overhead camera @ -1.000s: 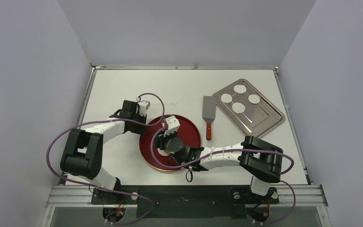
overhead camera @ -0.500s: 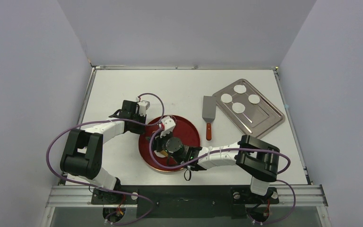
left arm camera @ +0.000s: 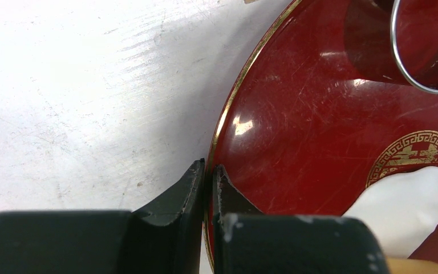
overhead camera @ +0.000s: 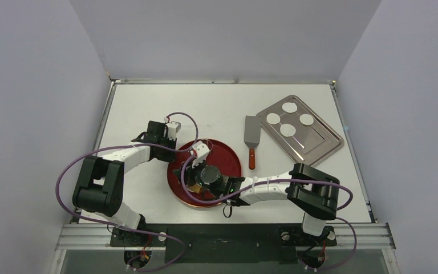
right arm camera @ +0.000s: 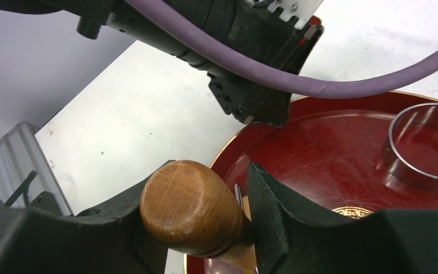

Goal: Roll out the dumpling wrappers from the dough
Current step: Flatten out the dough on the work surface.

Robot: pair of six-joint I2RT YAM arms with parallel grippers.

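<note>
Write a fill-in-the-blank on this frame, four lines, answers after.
1. The metal tray holds ____ dumpling wrappers.
2. The left jaws are shut on the rim of the red ____.
3. The right jaws grip a ____ handle.
4. The spatula lies between the plate and the ____.
Missing words: four; plate; wooden; tray.
</note>
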